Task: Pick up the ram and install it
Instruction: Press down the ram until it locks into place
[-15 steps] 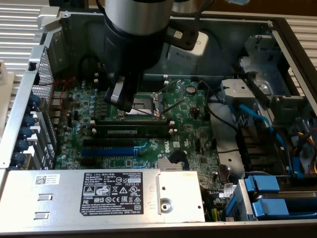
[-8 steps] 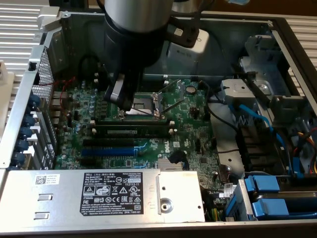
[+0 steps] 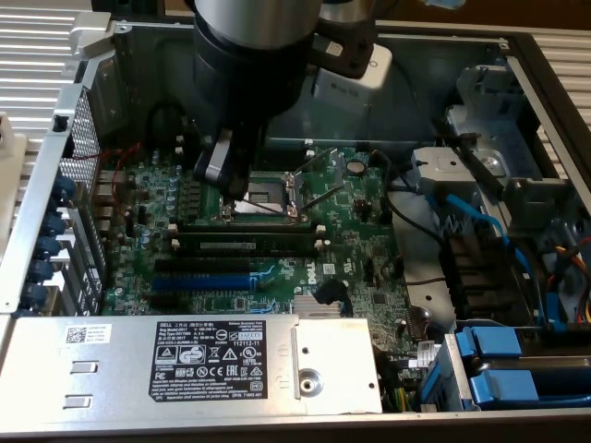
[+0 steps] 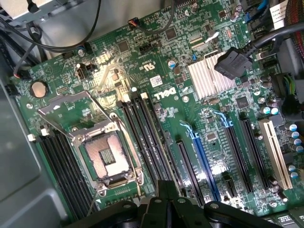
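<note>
Exterior view: DELL label (image 3: 220,367), DELL motherboard (image 3: 323,194); end effector (image 3: 224,175) closed, empty.

Green motherboard (image 4: 156,71) with white print, one bright blue slot (image 4: 204,161) among the black slots (image 4: 142,137), a cream slot (image 4: 275,152), blue cables (image 3: 480,221), silver heatsink (image 4: 206,76).

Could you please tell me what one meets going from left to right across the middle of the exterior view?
Perforated case wall → gripper → CPU socket → coin cell battery → grey box → blue cable.
</note>
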You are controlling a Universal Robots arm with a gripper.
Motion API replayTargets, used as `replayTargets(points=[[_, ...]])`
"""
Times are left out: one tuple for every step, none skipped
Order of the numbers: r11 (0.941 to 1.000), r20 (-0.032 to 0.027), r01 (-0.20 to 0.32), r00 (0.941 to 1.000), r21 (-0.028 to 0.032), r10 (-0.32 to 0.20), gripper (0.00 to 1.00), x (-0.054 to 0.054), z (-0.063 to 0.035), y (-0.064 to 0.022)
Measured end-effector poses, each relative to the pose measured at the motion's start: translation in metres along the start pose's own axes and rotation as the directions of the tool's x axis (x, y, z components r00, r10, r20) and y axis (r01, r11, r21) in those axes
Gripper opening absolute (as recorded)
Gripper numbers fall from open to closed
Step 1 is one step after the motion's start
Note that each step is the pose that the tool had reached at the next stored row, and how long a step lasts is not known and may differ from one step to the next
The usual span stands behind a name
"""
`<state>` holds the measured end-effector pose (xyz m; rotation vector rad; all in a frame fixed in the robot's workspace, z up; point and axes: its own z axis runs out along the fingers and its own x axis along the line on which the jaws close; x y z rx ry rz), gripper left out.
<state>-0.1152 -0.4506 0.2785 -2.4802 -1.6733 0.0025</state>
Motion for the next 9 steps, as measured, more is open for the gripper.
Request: replayTargets(points=[[1.0,0.0,0.0,1.0,-0.0001,0.0,0.11,0.0,-0.0004,0.0],[1.0,-0.0003,0.0,1.0,-0.0001,0.0,0.11,0.0001,-0.0005,-0.0001],[1.0,-0.0003,0.0,1.0,-0.0001,0.0,0.11,0.0001,-0.0008,-0.0001],[1.0,0.0,0.0,1.0,-0.0001,0.0,0.11,0.0001,-0.0011,-0.0001],[1.0,0.0,0.0,1.0,-0.0001,0.0,0.11,0.0001,-0.0012,-0.0001],[1.0,0.0,0.0,1.0,-0.0001,0.0,0.11,0.0001,-0.0013,-0.0002],[1.0,0.0,0.0,1.0,-0.0001,0.0,0.11,0.0001,-0.0013,-0.0002],[1.0,0.0,0.0,1.0,-0.0001,0.0,0.11,0.0001,-0.0013,-0.0002],[1.0,0.0,0.0,1.0,-0.0001,0.0,0.11,0.0001,-0.0013,-0.0002]])
